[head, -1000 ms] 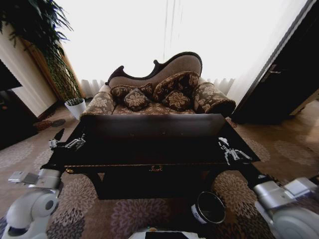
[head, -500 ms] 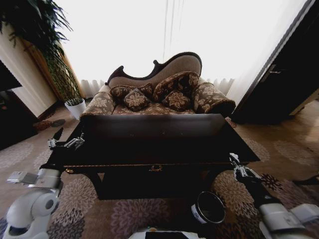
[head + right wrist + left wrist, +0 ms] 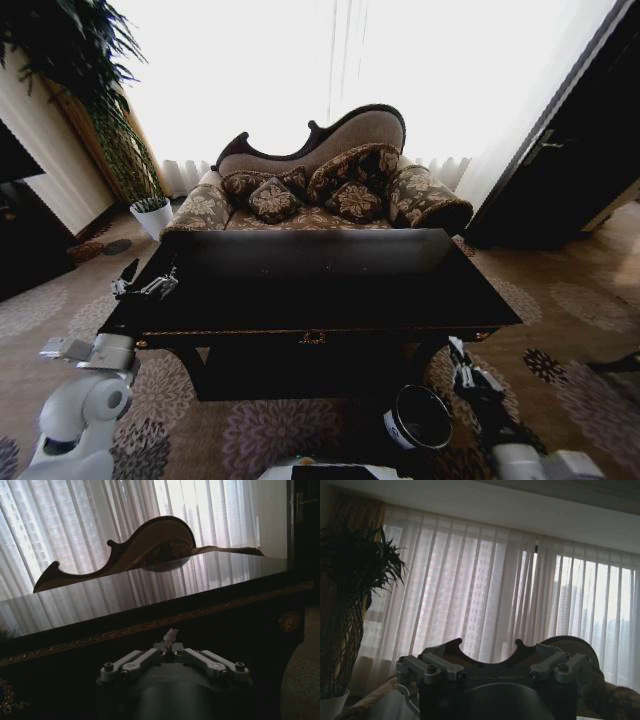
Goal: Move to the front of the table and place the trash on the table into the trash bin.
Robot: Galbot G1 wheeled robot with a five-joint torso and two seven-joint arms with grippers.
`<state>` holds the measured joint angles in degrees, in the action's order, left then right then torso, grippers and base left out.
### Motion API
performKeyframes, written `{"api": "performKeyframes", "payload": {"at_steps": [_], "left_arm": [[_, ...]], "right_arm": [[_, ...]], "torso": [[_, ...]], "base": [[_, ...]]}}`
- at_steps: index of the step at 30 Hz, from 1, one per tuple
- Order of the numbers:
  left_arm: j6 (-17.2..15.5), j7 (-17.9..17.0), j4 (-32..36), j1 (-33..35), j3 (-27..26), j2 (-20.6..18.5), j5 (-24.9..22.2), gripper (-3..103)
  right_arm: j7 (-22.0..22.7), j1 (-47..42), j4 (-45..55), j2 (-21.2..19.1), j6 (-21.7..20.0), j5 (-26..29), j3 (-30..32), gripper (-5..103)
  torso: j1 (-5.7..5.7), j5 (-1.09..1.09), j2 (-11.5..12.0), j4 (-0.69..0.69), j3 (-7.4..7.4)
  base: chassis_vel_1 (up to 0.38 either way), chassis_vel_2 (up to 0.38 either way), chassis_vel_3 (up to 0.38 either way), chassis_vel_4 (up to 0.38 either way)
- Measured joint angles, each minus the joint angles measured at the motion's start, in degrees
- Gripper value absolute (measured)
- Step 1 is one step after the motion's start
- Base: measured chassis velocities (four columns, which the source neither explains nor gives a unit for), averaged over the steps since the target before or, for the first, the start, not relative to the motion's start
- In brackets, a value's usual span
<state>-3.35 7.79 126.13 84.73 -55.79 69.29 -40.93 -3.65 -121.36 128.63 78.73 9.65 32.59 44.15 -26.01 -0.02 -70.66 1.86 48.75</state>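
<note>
Paper wad (image 3: 170,636): a small crumpled white scrap, pinched upright between the closed fingertips of the right gripper (image 3: 456,352), which is clamped on it. This gripper hangs low, below the front edge of the black glossy table (image 3: 300,290) and off its right front corner, over the patterned carpet. Trash bin (image 3: 396,430): a small round black bin with a white label, standing on the floor before the table, mouth up. It lies just beside the right gripper, toward the robot's left and a little nearer to the robot's base; the wad appears to sit beside the rim rather than above the mouth, so a short inward shift is judged necessary before letting go. The right arm is far the nearer to the bin. Left gripper (image 3: 145,287): held above the table's left end, well apart from the bin, its fingers apart and holding nothing. Behind the table stands a patterned sofa (image 3: 320,180).
</note>
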Motion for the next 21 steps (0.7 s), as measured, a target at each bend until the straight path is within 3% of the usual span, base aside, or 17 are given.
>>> {"api": "performKeyframes", "payload": {"at_steps": [9,21], "left_arm": [[-0.36,0.04,2.02,2.06,-2.54,0.85,0.97,100],[-0.88,0.03,3.31,4.43,-5.68,1.63,1.76,100]], "right_arm": [[-1.26,9.24,-22.08,-3.06,4.49,-4.91,-7.55,2],[-1.08,23.65,-46.85,-8.77,4.8,-5.87,-13.91,2]], "torso": [[0.0,0.01,0.0,0.0,0.0],[0.0,0.0,0.0,-0.01,0.0]], "base": [[0.0,0.0,0.0,0.0],[0.0,0.0,0.0,0.0]]}}
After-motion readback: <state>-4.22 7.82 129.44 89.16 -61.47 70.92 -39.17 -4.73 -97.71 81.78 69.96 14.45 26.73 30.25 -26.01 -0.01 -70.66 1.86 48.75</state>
